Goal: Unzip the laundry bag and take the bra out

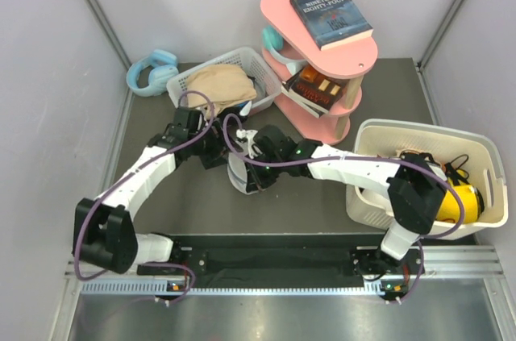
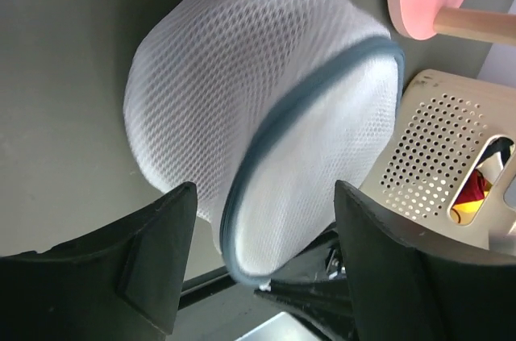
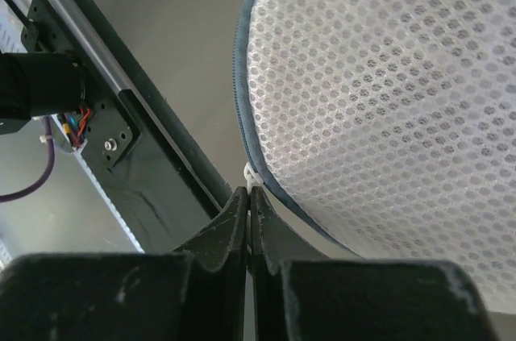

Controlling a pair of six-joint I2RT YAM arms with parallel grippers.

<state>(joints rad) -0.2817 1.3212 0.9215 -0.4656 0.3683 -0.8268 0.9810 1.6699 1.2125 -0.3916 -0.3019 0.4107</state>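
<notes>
The laundry bag (image 1: 239, 173), a white mesh dome (image 2: 242, 99) with a dark blue-teal zipper band (image 2: 274, 131), sits mid-table between both arms. My left gripper (image 1: 216, 151) is open. Its fingers straddle the bag's lower rim (image 2: 264, 196) without pressing it. My right gripper (image 1: 250, 178) comes in from the right and is shut (image 3: 249, 192) on the small white zipper pull (image 3: 252, 173) at the bag's rim (image 3: 387, 99). The band looks closed along the stretch in view. The bra is hidden.
A white slatted basket (image 1: 222, 83) holding beige cloth stands behind the bag. A pink shelf (image 1: 318, 59) with books is at the back right. A cream tub (image 1: 427, 176) stands to the right, and blue headphones (image 1: 151, 71) lie at the back left.
</notes>
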